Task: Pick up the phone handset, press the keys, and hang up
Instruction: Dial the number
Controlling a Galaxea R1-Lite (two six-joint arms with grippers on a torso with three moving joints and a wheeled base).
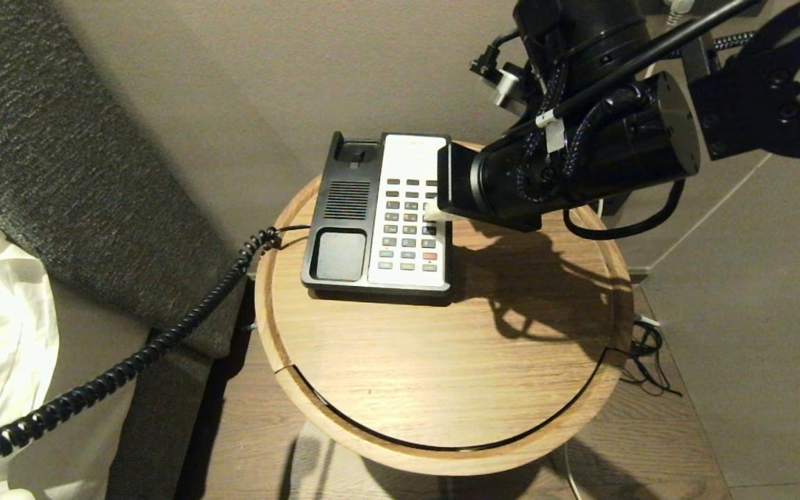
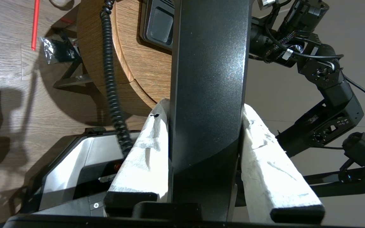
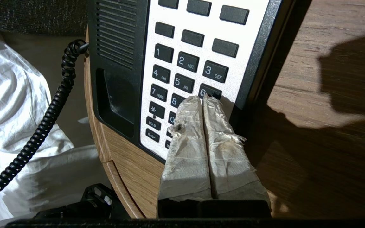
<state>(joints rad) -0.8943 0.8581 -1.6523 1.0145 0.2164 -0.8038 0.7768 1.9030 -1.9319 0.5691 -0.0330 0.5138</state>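
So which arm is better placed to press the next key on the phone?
The right. The right gripper is shut, its tips down on the keys by the 6. The left gripper is off the table, clamped on the handset.

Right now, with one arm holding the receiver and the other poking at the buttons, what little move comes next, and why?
Probably a short lift of the right gripper off the keys: its shut jaws sit at the 6 and 8 buttons. The left gripper grips the phone handset away from the phone base, whose cradle is empty, so hanging up would follow.
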